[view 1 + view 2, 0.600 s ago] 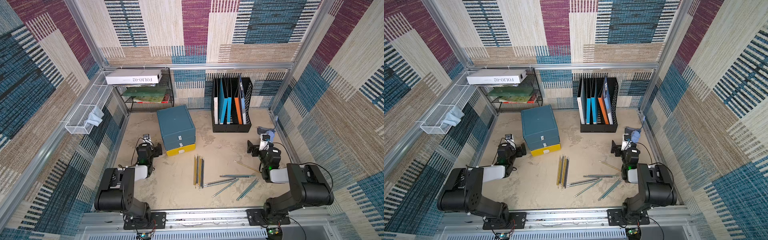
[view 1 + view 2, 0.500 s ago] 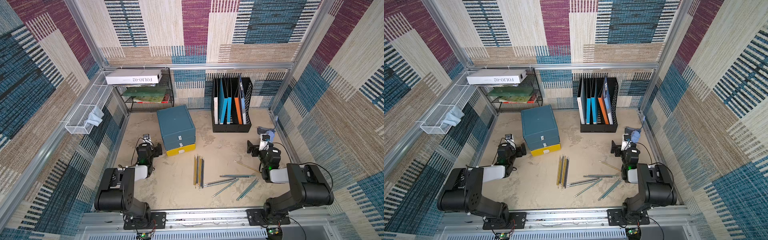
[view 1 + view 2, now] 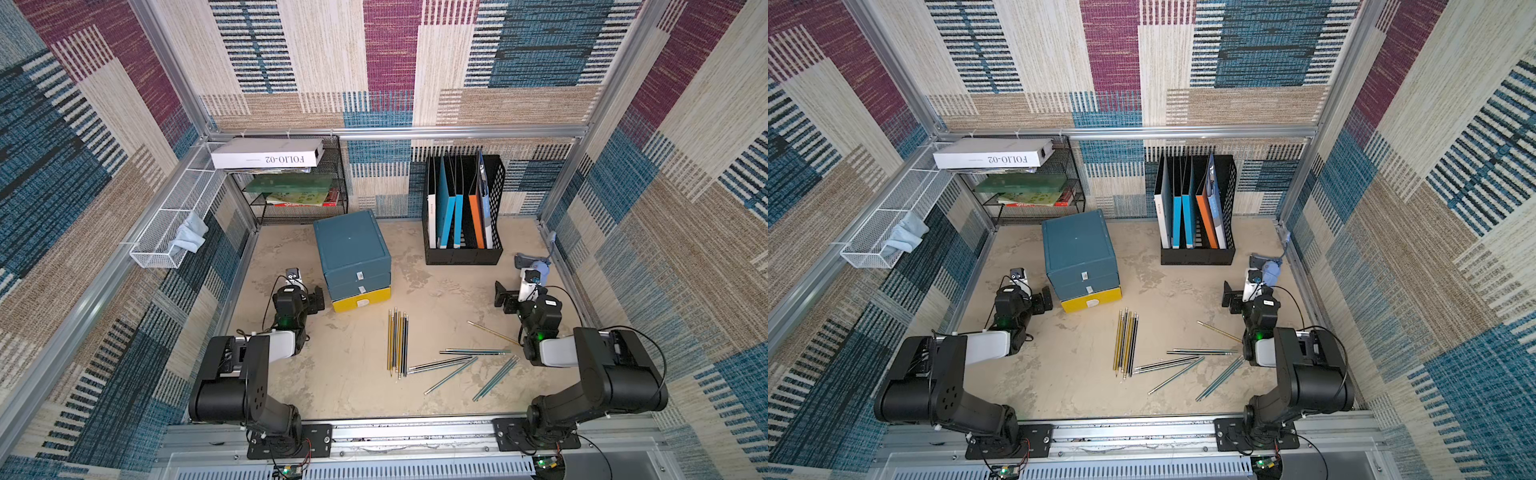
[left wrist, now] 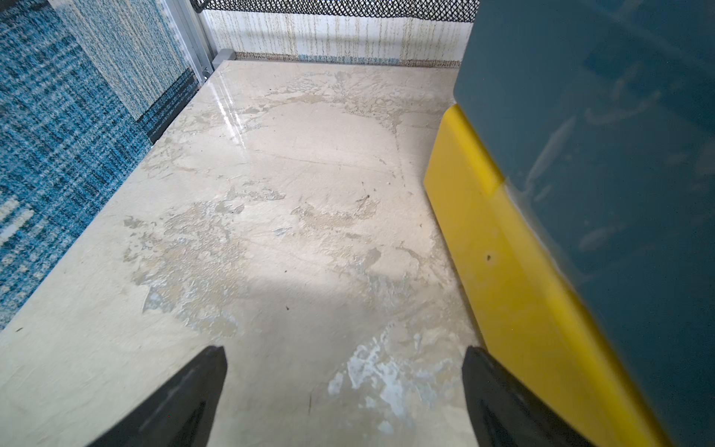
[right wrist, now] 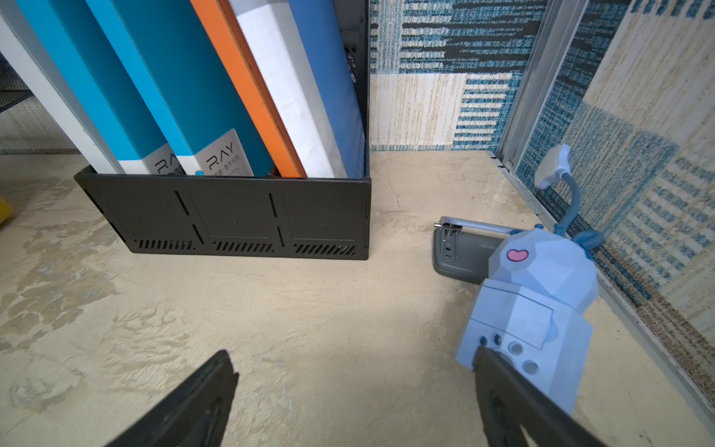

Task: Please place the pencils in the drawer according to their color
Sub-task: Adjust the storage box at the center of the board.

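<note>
Plainly, both jaws gape wide and hold nothing. The left gripper (image 4: pixel 344 350) hangs low over the table (image 4: pixel 271 193), the yellow drawer (image 4: pixel 503 251) just beside one fingertip. The right gripper (image 5: pixel 352 350) faces the file holder (image 5: pixel 247 216), a pale blue toy (image 5: pixel 541 294) near one finger. The pencils (image 3: pixel 398 344) lie closer to the arm bases than both sets of jaws — yellow and black in a row, teal ones (image 3: pixel 451 376) scattered nearer the right.

You cannot count the bundled pencils (image 3: pixel 398 344); they are too thin. One lone pencil (image 3: pixel 492 332) vanishes behind the right arm (image 3: pixel 540 328), and the drawer labels (image 3: pixel 360 275) are unreadable.
</note>
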`<state>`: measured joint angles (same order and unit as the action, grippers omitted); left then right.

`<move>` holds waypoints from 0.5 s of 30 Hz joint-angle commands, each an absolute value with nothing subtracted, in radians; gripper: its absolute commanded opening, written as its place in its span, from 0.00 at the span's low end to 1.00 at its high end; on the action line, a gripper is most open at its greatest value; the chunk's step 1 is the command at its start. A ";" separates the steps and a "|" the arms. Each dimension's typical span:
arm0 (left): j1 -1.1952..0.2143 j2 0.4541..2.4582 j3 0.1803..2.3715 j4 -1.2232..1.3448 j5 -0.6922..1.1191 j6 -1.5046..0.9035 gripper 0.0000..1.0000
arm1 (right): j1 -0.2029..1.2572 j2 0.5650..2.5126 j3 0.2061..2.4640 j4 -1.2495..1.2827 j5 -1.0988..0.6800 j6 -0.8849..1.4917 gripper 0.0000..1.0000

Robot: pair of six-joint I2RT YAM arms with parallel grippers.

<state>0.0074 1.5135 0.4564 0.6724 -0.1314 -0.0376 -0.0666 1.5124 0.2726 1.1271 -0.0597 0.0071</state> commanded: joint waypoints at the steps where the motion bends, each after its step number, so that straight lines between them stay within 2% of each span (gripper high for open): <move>1: 0.008 1.516 0.469 0.679 -0.128 -0.034 0.99 | -0.066 1.513 0.276 1.151 -0.054 0.000 0.99; 8: 0.018 1.513 0.465 0.685 -0.067 -0.018 0.99 | -0.066 1.510 0.276 1.146 -0.053 -0.001 0.99; 10: 0.020 1.489 0.505 0.605 -0.051 -0.012 0.99 | -0.066 1.483 0.272 1.154 -0.013 0.029 0.99; 12: 0.020 1.428 0.566 0.426 -0.058 -0.020 0.99 | -0.066 1.394 0.324 0.988 0.080 0.074 0.99; 15: 0.020 1.293 0.577 0.277 -0.107 -0.078 0.99 | -0.066 1.257 0.461 0.603 0.109 0.127 0.99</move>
<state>0.0196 1.3632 0.5682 0.4572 -0.0803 -0.0334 -0.0654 1.3270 0.3878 0.8875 0.0376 0.0582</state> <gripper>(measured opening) 0.991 0.991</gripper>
